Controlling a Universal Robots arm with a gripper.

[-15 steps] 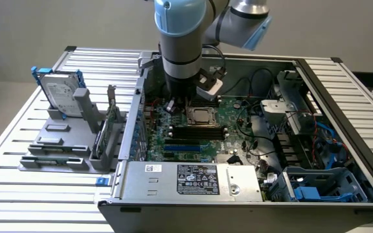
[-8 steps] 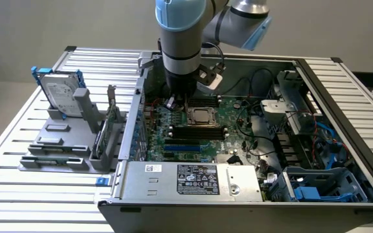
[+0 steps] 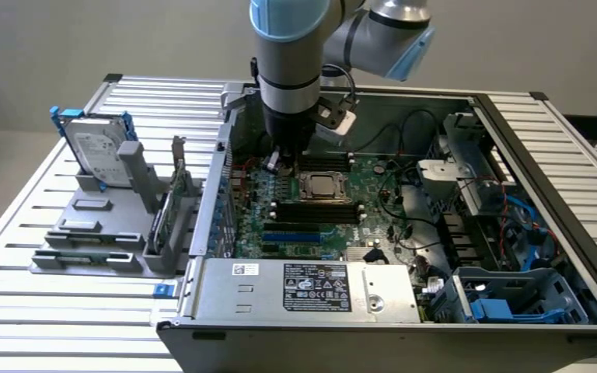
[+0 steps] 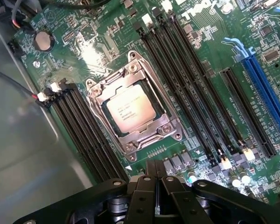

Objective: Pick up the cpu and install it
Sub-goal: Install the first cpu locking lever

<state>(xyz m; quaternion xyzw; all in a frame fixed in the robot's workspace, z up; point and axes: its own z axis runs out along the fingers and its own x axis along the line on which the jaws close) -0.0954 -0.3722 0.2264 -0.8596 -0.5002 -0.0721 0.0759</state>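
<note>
Since the cpu (image 4: 129, 108) already sits in the motherboard socket (image 4: 133, 109), installation looks nearly done, while the end effector (image 4: 155, 179), fingers pressed together and empty, hovers beside the socket.

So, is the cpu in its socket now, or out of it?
In. The cpu lies flat inside the metal socket frame on the green board; nothing sits between the gripper fingers.
</note>
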